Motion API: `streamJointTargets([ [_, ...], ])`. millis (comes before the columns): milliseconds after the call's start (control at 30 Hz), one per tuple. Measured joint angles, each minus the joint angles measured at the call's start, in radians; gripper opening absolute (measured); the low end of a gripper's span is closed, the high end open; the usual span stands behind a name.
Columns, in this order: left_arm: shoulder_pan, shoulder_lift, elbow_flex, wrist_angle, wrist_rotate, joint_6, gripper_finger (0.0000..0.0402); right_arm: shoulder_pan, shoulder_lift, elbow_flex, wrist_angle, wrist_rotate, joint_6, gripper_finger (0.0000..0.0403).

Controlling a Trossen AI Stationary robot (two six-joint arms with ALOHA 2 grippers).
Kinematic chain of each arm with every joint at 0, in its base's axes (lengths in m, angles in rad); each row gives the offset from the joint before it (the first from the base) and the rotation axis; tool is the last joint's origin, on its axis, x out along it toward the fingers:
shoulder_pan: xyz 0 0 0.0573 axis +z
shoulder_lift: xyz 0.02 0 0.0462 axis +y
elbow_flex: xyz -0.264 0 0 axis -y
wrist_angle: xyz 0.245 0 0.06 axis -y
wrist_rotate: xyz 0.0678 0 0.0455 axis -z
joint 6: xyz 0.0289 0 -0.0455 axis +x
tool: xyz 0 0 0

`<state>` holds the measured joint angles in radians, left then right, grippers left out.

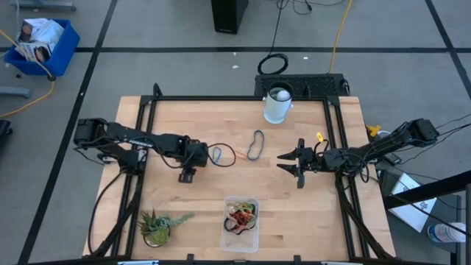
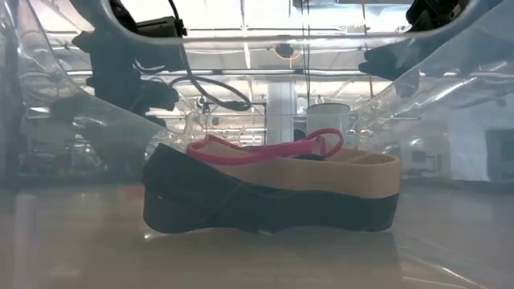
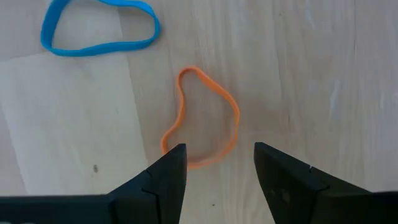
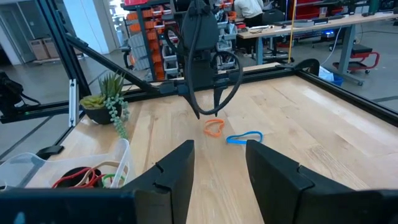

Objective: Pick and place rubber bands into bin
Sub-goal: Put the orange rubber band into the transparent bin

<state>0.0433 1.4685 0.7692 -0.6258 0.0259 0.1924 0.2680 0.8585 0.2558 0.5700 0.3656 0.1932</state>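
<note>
I have the left pincer (image 3: 216, 165) poised just above an orange rubber band (image 3: 202, 118) on the bench (image 1: 184, 206), its fingers apart and straddling the near end of the loop, nothing gripped yet. A blue rubber band (image 3: 96, 28) lies just beside the orange one, and a darker band (image 1: 255, 145) rests farther toward the middle of the bench, near the white cup (image 1: 278, 104). The bin (image 1: 241, 224) sits at the front edge of the bench, and several bands are already in it: red, tan and black ones show through its clear wall in the low view. My right pincer (image 1: 294, 163) waits over the right half of the bench, fingers apart and empty. So I judge the job partly done: a good handful is binned, while at least three bands remain loose on the wood. A small potted plant (image 1: 156, 224) stands at the front left corner, clear of my path to the bin.
</note>
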Motion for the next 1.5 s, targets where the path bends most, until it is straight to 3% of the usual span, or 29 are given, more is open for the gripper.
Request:
streamJointTargets([
  [467,-0.010,0.003,0.000,0.012,0.000,0.042,0.0195,0.000,0.000,0.000,-0.024,0.000,-0.023,0.0139],
  [833,-0.045,0.143,0.007,0.054,-0.030,0.010,0.0192,0.000,0.000,0.000,-0.031,0.004,-0.023,0.0139],
  [1367,-0.047,0.163,0.002,0.083,-0.027,0.002,0.0018,0.000,0.000,0.000,-0.030,0.005,-0.030,0.0139],
  [1500,-0.047,0.163,0.001,0.095,-0.028,-0.027,0.0009,0.000,0.000,0.000,-0.031,0.005,-0.030,0.0139],
])
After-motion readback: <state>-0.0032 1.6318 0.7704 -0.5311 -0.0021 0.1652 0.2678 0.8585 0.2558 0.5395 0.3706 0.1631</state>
